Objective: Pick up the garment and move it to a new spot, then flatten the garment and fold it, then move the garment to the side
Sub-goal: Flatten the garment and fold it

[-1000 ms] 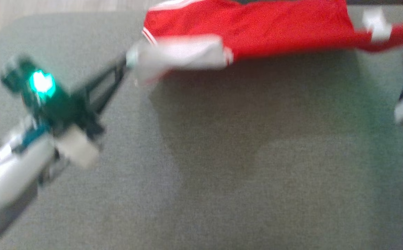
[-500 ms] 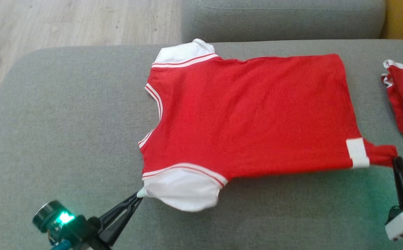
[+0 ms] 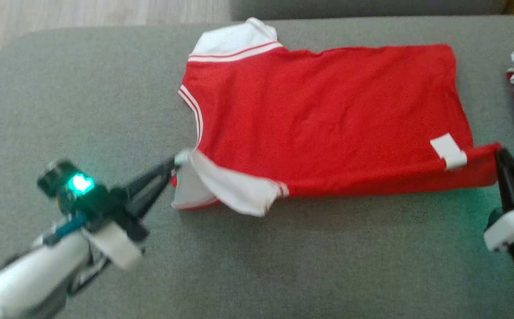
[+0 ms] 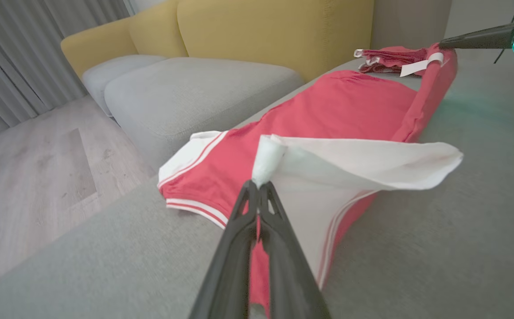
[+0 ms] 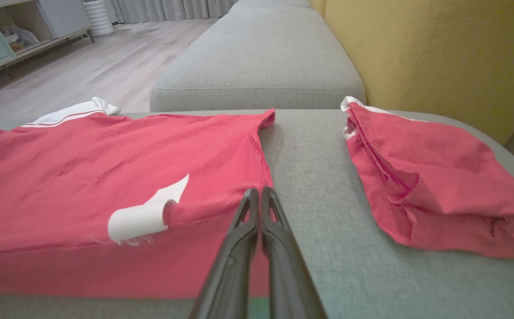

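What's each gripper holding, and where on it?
Both hold the red shirt: left gripper by the near white sleeve, right gripper by the near hem corner.

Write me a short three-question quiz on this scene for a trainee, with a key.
1. True or false: the left gripper is shut on the white sleeve of the red shirt.
2. What lies on the grey cushion beyond the shirt's hem, on the robot's right? A) a second red garment B) a blue towel C) a black shoe
3. Fill in: the right gripper pinches the shirt's hem corner, next to a white ____.
Key: 1 true; 2 A; 3 label.
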